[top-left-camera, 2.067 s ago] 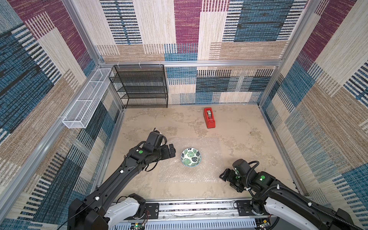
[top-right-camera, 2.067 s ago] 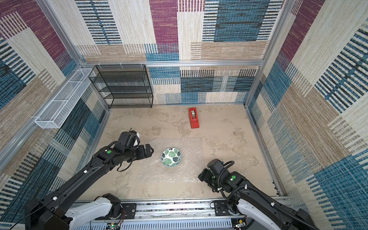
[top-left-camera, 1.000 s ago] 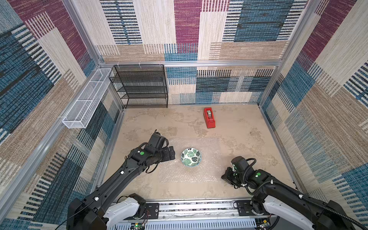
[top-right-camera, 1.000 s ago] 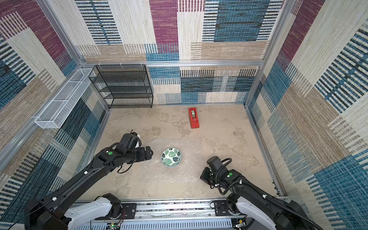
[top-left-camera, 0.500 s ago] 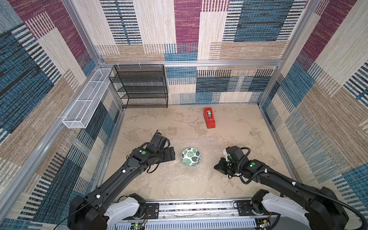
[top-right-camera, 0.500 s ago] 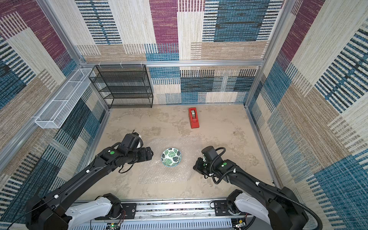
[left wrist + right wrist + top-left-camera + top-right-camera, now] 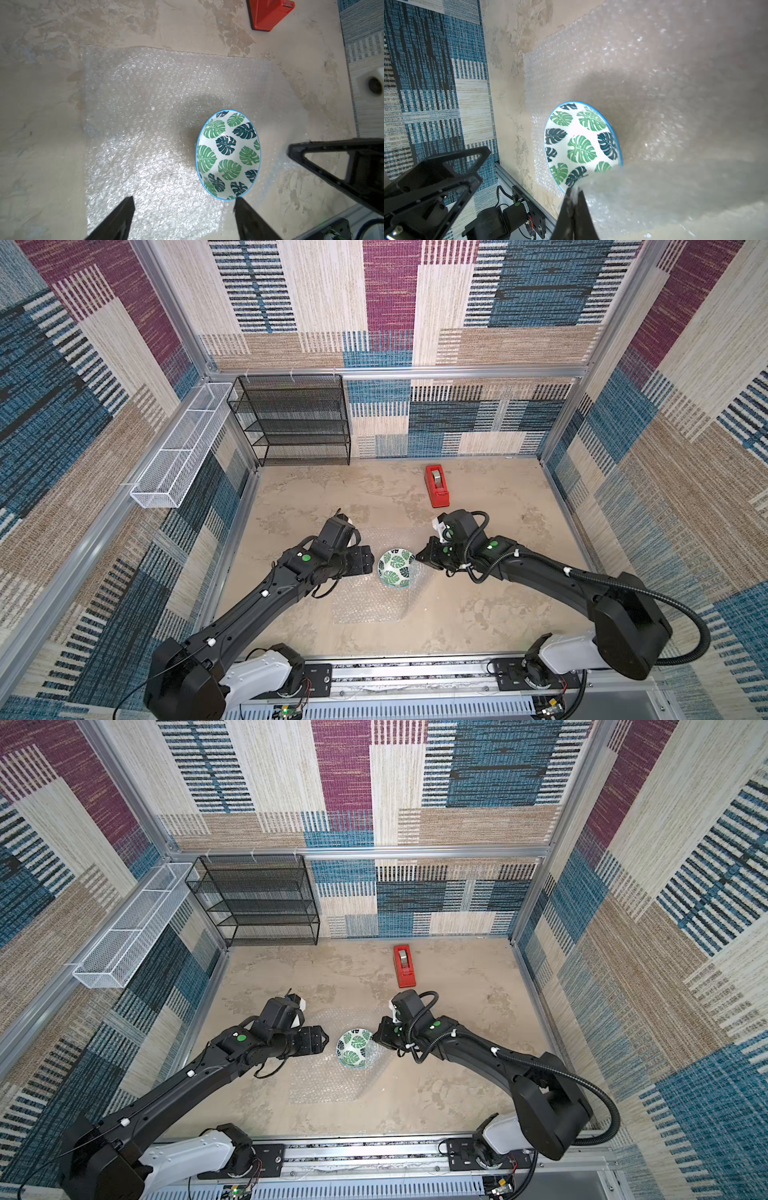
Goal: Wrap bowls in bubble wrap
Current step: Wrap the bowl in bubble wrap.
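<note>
The bowl (image 7: 397, 573) sits upright on the bubble wrap (image 7: 361, 608), on the surface (image 7: 478, 614). The right end effector (image 7: 573, 192) pinches the wrap's lifted edge above the bowl. The left end effector (image 7: 184, 200) gapes wide just beside it.

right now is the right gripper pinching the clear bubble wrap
Yes, the right gripper is shut on a lifted edge of bubble wrap.

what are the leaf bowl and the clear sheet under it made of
Bowl: likely glazed ceramic, glossy; sharp glints on the printed leaves, thin blue rim. Bubble wrap: thin clear plastic, shiny; tiny glinting bubbles, floor shows through.
</note>
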Action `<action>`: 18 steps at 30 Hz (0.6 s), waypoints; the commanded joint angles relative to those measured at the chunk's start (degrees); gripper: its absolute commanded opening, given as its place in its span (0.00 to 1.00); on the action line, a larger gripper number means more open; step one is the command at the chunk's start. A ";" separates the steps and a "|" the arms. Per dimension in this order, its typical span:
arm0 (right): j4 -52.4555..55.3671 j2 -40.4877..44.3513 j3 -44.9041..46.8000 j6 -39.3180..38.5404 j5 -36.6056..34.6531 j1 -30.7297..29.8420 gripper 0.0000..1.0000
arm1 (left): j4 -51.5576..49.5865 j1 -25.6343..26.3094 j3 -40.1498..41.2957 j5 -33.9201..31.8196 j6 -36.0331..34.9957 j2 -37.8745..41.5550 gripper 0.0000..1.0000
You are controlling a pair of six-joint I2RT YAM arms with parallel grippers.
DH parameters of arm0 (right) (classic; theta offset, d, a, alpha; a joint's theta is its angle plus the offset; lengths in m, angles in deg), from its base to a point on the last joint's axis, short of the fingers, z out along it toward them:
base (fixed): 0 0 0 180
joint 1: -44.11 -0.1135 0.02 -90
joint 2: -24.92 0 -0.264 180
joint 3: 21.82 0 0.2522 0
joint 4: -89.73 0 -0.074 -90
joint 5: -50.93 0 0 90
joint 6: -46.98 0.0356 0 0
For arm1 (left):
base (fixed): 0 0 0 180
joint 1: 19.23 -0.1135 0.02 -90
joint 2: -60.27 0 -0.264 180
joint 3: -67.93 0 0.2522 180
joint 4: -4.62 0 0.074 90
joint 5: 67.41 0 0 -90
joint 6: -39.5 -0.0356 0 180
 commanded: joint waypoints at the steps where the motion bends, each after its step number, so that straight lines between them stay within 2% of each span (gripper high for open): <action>1: -1.73 -3.96 -3.53 -1.50 1.23 -0.66 0.00 | 5.24 0.24 1.12 4.03 -1.98 -0.79 0.80; 7: -1.64 -10.23 -8.74 -2.70 1.23 -1.84 0.00 | 10.63 0.56 3.23 5.41 -2.71 -2.01 0.78; 13: -0.83 -15.39 -13.29 -3.49 2.15 -2.81 0.00 | 11.75 0.63 3.77 4.77 -3.44 -3.71 0.86; 15: -0.64 -16.42 -13.97 -3.52 2.28 -3.21 0.00 | 11.69 0.61 4.15 3.62 -3.63 -3.67 0.91; 18: -1.31 -17.19 -14.05 -3.48 2.81 -3.45 0.00 | 12.82 0.60 4.90 2.26 -4.06 -3.65 0.91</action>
